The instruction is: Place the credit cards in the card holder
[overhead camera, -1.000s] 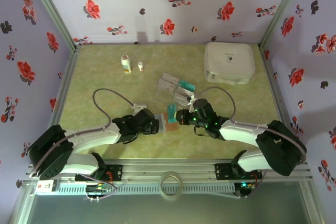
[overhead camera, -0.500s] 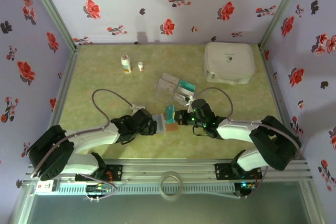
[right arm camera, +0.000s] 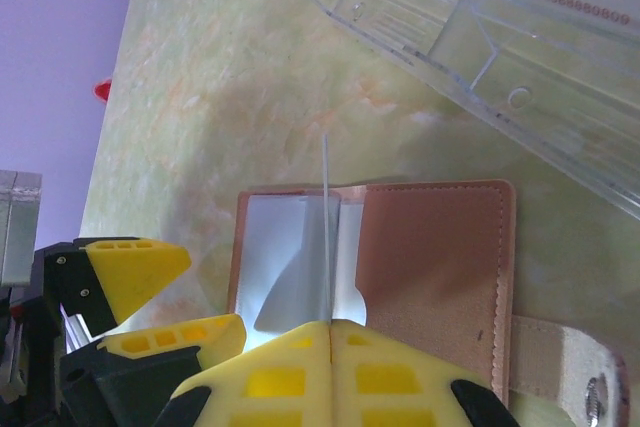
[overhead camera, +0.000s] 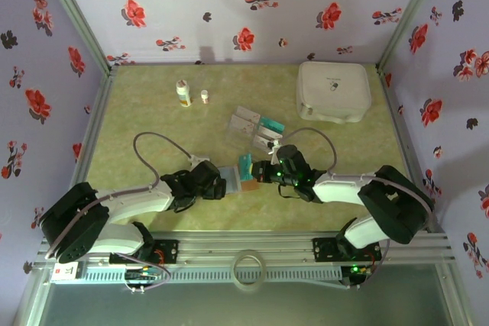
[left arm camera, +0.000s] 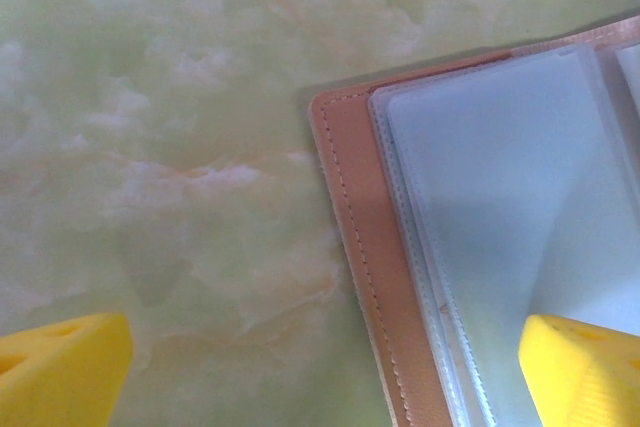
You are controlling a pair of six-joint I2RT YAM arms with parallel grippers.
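Note:
The card holder lies open on the table, pinkish-brown with clear sleeves in its left half. My right gripper is shut on a teal credit card, held on edge over the holder's fold; in the right wrist view the card is a thin upright line. My left gripper is open at the holder's left edge, one yellow finger over the sleeves and the other finger over bare table. Another teal credit card rests in the clear tray.
A clear plastic compartmented tray lies just behind the holder. A large white rounded case stands at the back right. Two small bottles stand at the back left. Flowered walls close in three sides.
My right gripper has carried the teal card a little to the left, over the open holder. My left gripper has edged a little to the left and down.

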